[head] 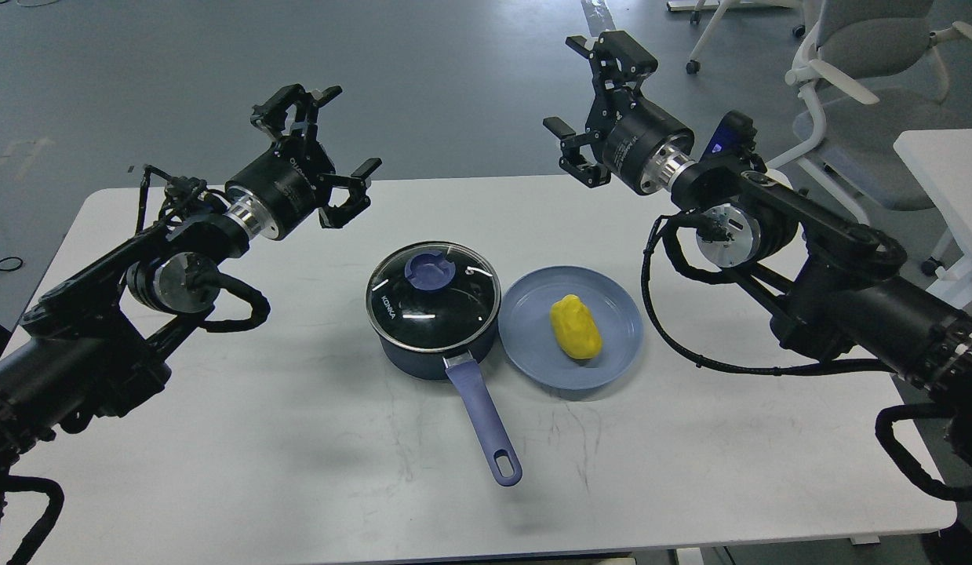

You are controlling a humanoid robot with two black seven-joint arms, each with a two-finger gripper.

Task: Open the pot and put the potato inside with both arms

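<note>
The dark navy pot [427, 355] stands at the table's middle, its periwinkle handle [486, 424] pointing toward me. A round glass lid with a blue knob [431, 271] sits on it. The yellow potato [576, 326] lies on a flat blue plate [533, 345] just right of the pot. My left gripper [319, 141] is open and empty, raised above the table, up and left of the pot. My right gripper [586, 98] is open and empty, raised high beyond the table's far edge, above and behind the plate.
The white table [297, 455] carries only the pot and plate. Office chairs [870, 86] and a second white table [948, 180] stand at the right on the grey floor.
</note>
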